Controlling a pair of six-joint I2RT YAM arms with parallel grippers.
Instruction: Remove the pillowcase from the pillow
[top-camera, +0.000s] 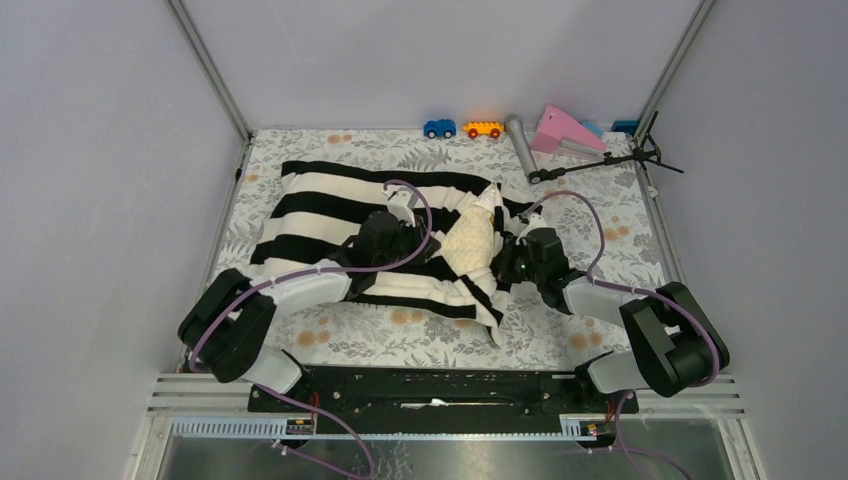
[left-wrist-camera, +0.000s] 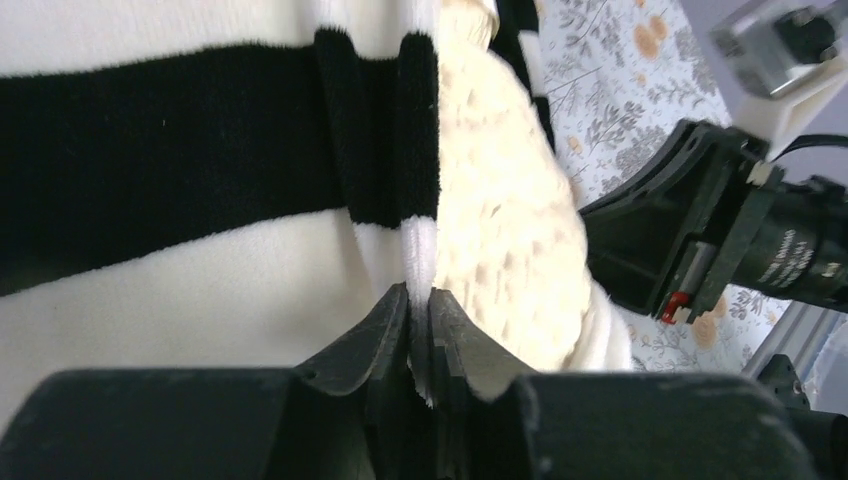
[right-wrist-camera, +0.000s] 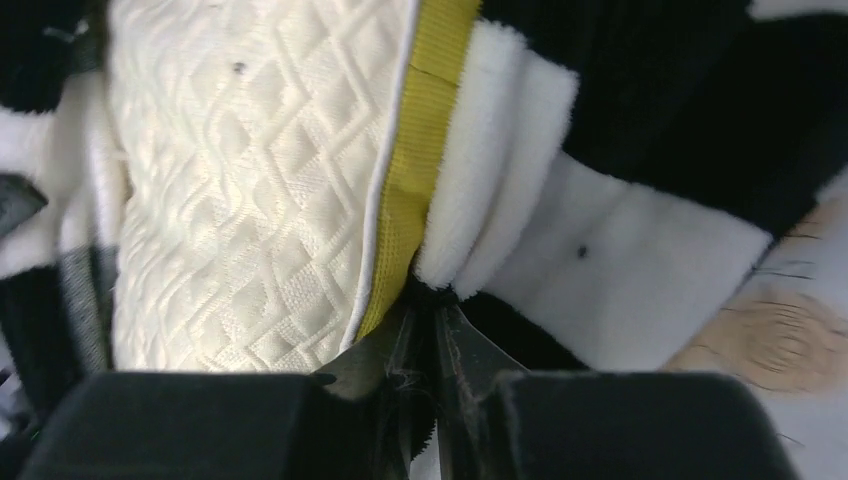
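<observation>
L end effector (left-wrist-camera: 421, 302) & R end effector (right-wrist-camera: 427, 318) both pinched tight on pillowcase (top-camera: 320, 215) edge.

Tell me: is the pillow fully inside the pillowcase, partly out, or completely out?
Partly out. One cream end of the pillow shows at the pillowcase opening; stripes cover the rest.

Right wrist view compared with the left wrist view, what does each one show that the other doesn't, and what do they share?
Only the right wrist view shows the bright yellow side band and the right fingers. Only the left wrist view shows the right arm, black, beyond the pillow. Both show the cream pillow poking out of the black-and-white striped pillowcase, with that view's own fingers shut on a pillowcase edge.
</observation>
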